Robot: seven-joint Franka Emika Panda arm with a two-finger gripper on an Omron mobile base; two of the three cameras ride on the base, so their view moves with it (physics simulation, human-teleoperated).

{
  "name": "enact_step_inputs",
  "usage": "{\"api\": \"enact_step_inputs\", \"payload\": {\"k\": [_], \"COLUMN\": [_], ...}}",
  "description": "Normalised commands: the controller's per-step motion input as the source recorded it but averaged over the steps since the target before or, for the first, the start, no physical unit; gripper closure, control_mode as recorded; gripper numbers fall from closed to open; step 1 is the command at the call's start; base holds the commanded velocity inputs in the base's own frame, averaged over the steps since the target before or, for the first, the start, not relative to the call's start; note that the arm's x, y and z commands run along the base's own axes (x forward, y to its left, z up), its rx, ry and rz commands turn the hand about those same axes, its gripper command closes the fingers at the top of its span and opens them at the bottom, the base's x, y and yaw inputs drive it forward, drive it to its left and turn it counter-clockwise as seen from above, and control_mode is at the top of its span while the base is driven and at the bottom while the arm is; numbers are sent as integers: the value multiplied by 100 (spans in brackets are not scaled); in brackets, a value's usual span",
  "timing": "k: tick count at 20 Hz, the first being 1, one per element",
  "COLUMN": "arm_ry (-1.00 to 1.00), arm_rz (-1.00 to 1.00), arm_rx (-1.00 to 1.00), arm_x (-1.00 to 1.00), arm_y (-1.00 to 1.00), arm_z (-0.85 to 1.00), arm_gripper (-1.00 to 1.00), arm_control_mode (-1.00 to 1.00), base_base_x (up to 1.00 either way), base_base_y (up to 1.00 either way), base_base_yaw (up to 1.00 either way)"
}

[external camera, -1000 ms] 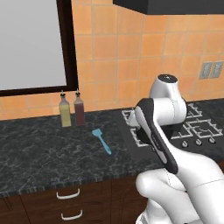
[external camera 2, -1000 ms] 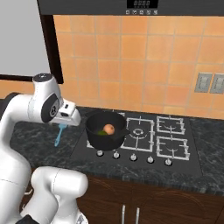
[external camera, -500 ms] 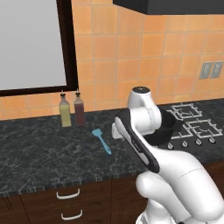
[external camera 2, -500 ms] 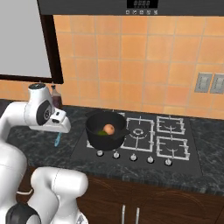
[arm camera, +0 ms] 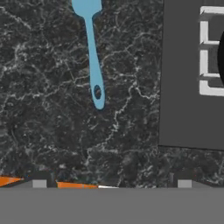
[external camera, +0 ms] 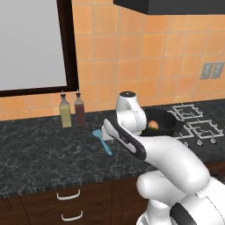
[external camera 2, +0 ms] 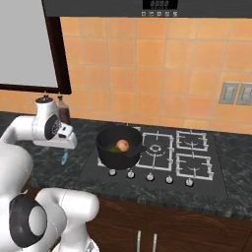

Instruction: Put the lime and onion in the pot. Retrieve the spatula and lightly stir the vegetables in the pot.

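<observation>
The light-blue spatula (arm camera: pixel 92 57) lies flat on the dark counter, its head at the top of the hand view and its handle end pointing toward me. My gripper (arm camera: pixel 111 183) hovers above the counter just short of that handle end, open and holding nothing. From the right base view the gripper (external camera 2: pixel 64 146) hangs over the spatula (external camera 2: pixel 64 157), left of the black pot (external camera 2: pixel 109 160). The orange-brown onion (external camera 2: pixel 123 145) and the yellow-green lime (external camera 2: pixel 114 149) rest inside the pot. In the left base view the spatula (external camera: pixel 102 140) lies beside my arm, with the onion (external camera: pixel 153 125) behind it.
Two bottles (external camera: pixel 65 112) (external camera: pixel 79 110) stand against the tiled wall behind the spatula. The gas stove (external camera 2: pixel 177 152) carries the pot on its front-left burner, and its dark edge (arm camera: pixel 188 87) runs down the right of the hand view. Bare counter stretches left of the spatula.
My arm has swung left, from over the stove and pot to above the spatula on the counter. The gripper stayed open; the spatula and pot have not moved.
</observation>
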Motion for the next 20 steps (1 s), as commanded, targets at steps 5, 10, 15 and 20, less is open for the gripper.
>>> {"api": "enact_step_inputs", "payload": {"k": [5,10,15,20], "arm_ry": [11,6,6,6], "arm_rz": [2,0,0,0], "arm_rx": [1,0,0,0], "arm_x": [45,44,38,33], "arm_y": [19,13,11,14], "arm_z": [-42,-46,-43,-39], "arm_gripper": [-100,-100,-100,-100], "arm_control_mode": [-100,-100,-100,-100], "base_base_x": [0,0,0,0], "base_base_y": [0,0,0,0], "base_base_yaw": [0,0,0,0]}}
